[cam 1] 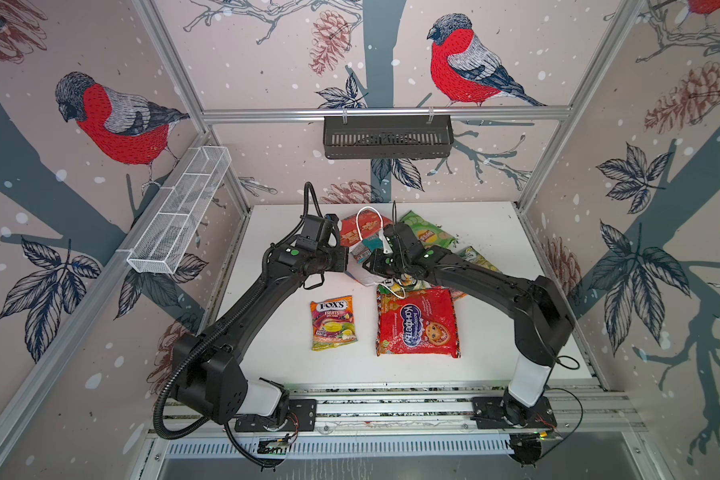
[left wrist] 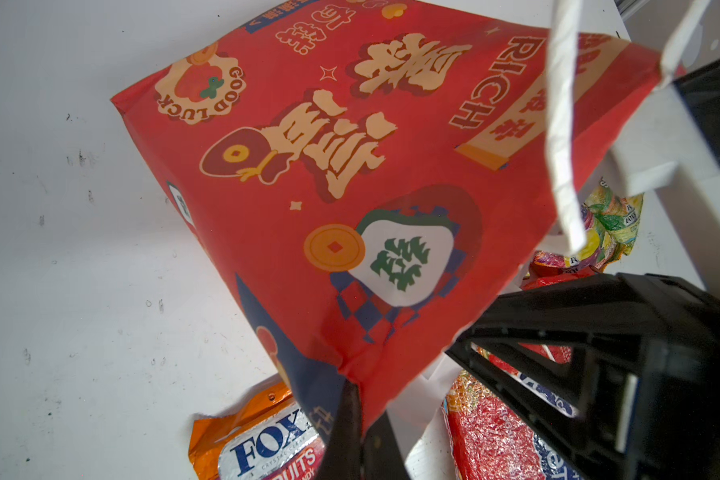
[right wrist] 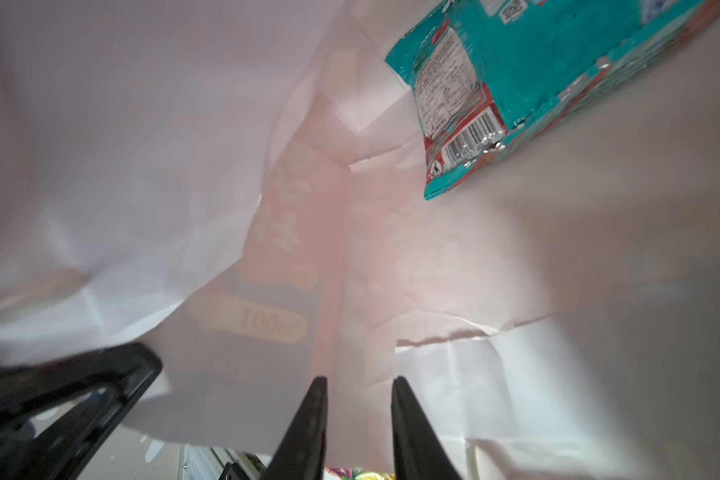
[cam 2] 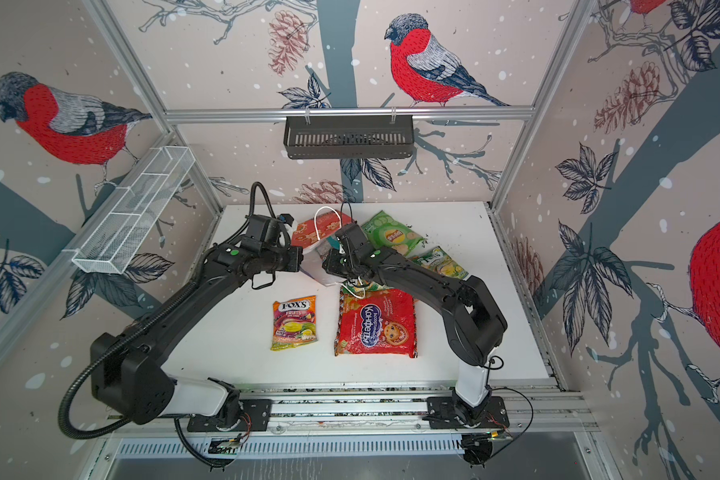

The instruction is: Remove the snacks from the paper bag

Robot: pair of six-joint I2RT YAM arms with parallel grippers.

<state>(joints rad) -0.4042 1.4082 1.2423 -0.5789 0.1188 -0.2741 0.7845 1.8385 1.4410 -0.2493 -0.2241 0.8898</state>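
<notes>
Right wrist view: right tool, prongs parted and empty, sits inside the paper bag, with a teal packet deeper in. Left tool pinches the bag's rim. Reach further and clamp the packet's near corner.

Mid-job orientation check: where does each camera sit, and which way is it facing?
Both top views: high above the front of the table, looking down toward the back wall; left arm and right arm meet at the paper bag.
Left wrist: faces the bag's red outside; left gripper fingers pinch its edge.
Right wrist: inside the bag, facing white lining and a teal packet; right gripper fingers parted.
Shared: both wrist views show one bag, outside and inside.
</notes>
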